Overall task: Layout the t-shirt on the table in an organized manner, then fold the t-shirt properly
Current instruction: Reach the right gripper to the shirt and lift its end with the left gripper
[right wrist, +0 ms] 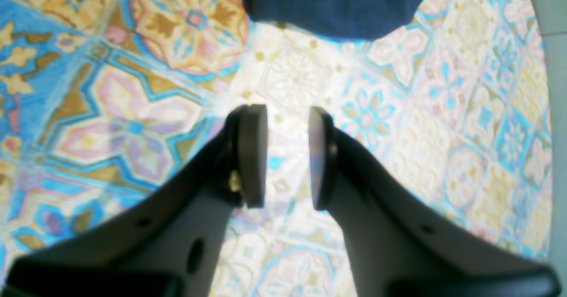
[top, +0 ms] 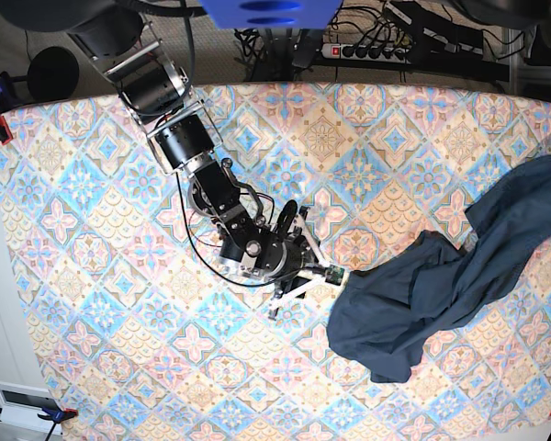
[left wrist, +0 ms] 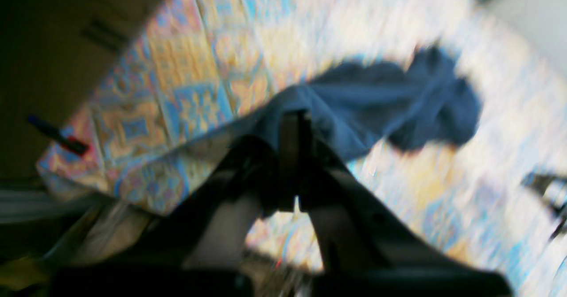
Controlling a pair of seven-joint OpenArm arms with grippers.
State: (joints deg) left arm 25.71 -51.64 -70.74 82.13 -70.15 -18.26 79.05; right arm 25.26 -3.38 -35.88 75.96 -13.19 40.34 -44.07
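Dark navy t-shirt (top: pixel 441 285) bunched and twisted toward the right side of the table (top: pixel 92 230), one end trailing off past the right edge in the base view, the other heaped in a rumpled lobe toward the near right. No white label mark or readable writing anywhere on the fabric; too creased and blurred to tell. Left gripper (left wrist: pixel 296 155) pressed together on a fold of the t-shirt (left wrist: pixel 390 106) in the smeared left wrist view, cloth stretching away from the fingers across the patterned tiles. Right gripper (right wrist: pixel 288 155) spread partway, nothing between its flat pads (right wrist: pixel 252 155), hanging over bare floral tiling just beside the near edge of the navy cloth (right wrist: pixel 336 5). In the base view, right gripper (top: pixel 298 287) just left of the heap, apart from it
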